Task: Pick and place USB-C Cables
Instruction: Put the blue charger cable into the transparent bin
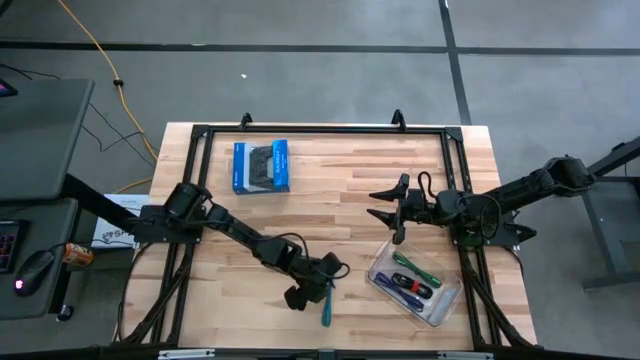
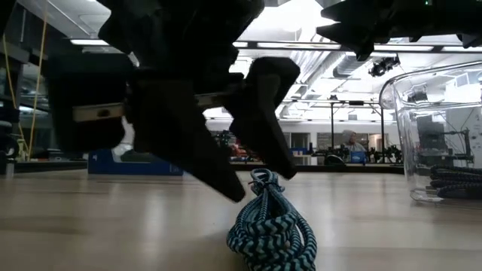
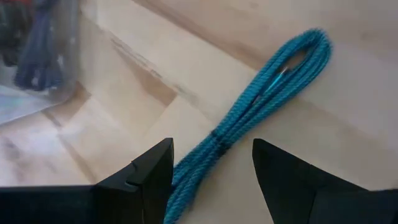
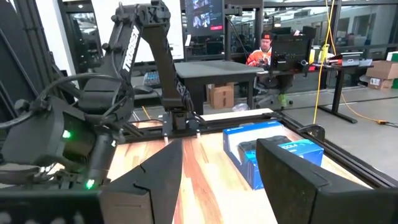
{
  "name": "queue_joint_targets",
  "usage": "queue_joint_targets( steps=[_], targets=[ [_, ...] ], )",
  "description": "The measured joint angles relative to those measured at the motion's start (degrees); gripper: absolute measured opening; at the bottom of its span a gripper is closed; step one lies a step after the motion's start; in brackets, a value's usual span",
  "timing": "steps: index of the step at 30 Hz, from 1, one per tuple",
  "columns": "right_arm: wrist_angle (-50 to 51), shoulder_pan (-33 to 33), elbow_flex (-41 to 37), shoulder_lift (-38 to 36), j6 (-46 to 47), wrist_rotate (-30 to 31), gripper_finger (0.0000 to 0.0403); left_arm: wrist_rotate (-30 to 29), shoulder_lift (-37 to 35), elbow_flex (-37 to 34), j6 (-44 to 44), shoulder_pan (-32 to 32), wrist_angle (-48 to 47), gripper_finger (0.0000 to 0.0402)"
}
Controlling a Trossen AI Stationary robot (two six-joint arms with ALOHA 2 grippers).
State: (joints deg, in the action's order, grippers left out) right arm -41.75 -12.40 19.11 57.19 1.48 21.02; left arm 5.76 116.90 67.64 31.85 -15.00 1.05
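The teal USB-C cable (image 1: pixel 327 305) (image 2: pixel 271 229) (image 3: pixel 261 106) lies flat on the wooden table near its near edge. My left gripper (image 1: pixel 322 285) (image 3: pixel 211 149) hovers low over it, open, with one finger on each side of the bundle's banded middle and touching nothing I can see. The green cable (image 1: pixel 415 268), the black one with a red band (image 1: pixel 412 288) and the blue one (image 1: pixel 408 297) lie inside a clear container (image 1: pixel 385 270) (image 2: pixel 433 135). My right gripper (image 1: pixel 383 203) (image 4: pixel 217 146) waits open above the table, just beyond the container.
A blue gamepad box (image 1: pixel 261 166) (image 4: pixel 273 152) lies at the table's far left. A black frame (image 1: pixel 320 128) runs along the table's edges. A yellow cord (image 1: pixel 100 50) trails on the floor beyond the table. Bare wood lies between the box and the container.
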Motion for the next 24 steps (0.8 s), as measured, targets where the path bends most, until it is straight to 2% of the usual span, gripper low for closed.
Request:
queue_joint_targets(
  steps=[5,18,21,24],
  targets=[
    [-0.01,0.01,0.00,0.00,0.00,0.00,0.0197,-4.23,0.63,-0.05,2.87,-0.02,0.10,0.0200],
    [0.07,0.00,0.00,0.00,0.04,0.00,0.0197,-4.23,2.25,0.34,4.16,0.42,-2.63,0.0199],
    [0.12,0.00,0.00,0.00,0.04,0.00,0.0197,-4.26,2.10,0.24,4.36,0.35,-2.63,0.0188],
    [0.17,0.00,0.00,0.00,0.04,0.01,0.0197,-4.26,2.14,0.17,4.38,0.31,-2.77,0.0159]
  ],
)
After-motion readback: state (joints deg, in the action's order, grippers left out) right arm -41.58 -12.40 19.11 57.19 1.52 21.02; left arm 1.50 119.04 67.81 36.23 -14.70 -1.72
